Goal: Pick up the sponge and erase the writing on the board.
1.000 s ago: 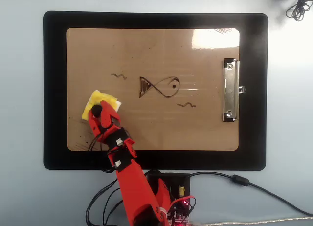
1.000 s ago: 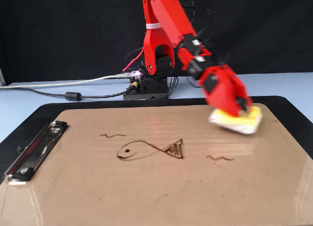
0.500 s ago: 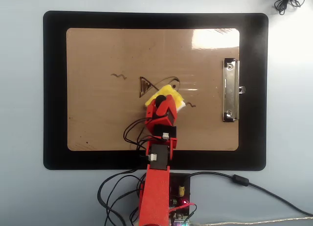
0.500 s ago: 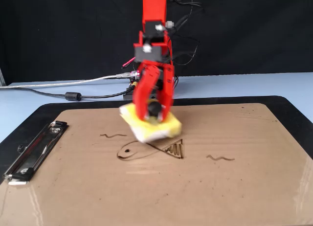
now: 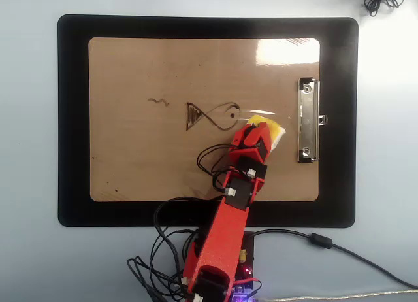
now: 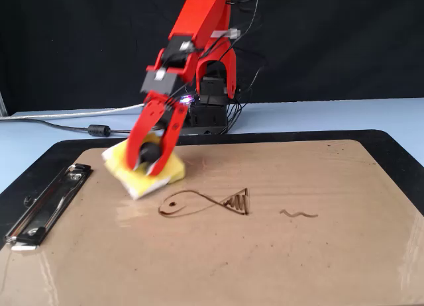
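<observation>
The red plastic gripper (image 6: 150,161) is clenched on the black knob of the small square yellow sponge (image 6: 143,174), which sits on the glossy tan-brown board (image 6: 265,253). In the overhead view the arm covers most of the sponge (image 5: 271,130), leaving one corner in sight. The silver metal clip (image 5: 308,119) lies just beyond it. The dark marker fish (image 6: 204,203) is beside the gripper, and only one squiggle (image 6: 298,214) shows; motion blurs the jaws.

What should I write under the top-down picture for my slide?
Red arm's end effector holds the yellow sponge on the board, between the fish drawing and the clip.
</observation>
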